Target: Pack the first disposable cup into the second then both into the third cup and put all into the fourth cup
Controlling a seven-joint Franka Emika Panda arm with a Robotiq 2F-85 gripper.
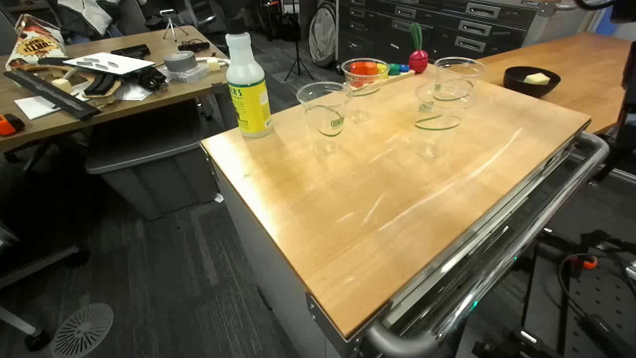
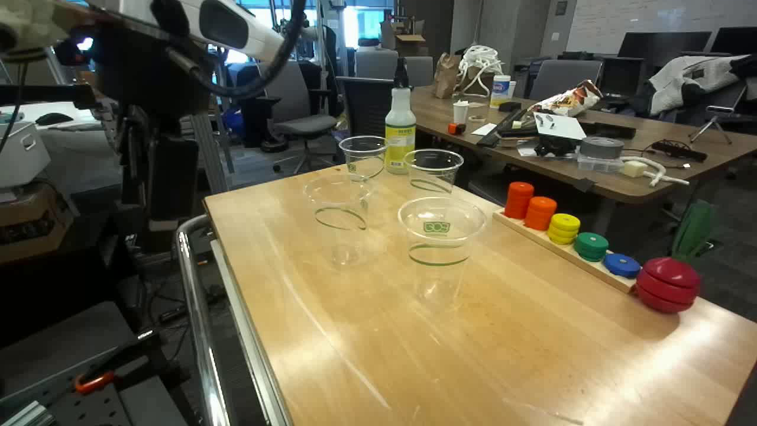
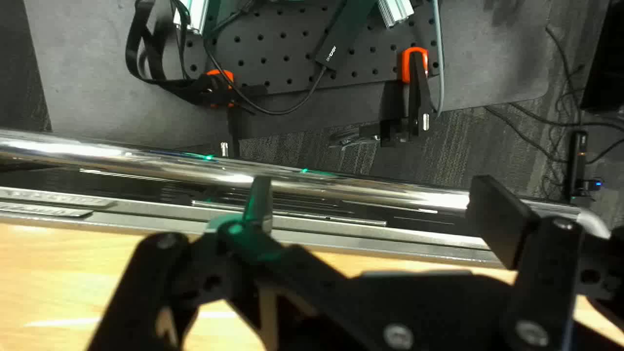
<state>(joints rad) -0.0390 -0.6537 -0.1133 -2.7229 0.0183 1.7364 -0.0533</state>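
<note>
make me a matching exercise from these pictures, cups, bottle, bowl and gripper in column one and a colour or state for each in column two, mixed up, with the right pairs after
Column one
1. cups
2. bottle
3. bowl
4. gripper

Column two
A. black, with a pale yellow chunk inside
B. open, with nothing in its grasp
C. wearing a yellow label
D. clear with green print, not nested

Right pairs
1-D
2-C
3-A
4-B

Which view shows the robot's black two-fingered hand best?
Wrist view: the hand is close up there, both fingers standing wide apart, nothing held. The exterior views give at best a dark outline from the side, the finger gap unreadable.
</note>
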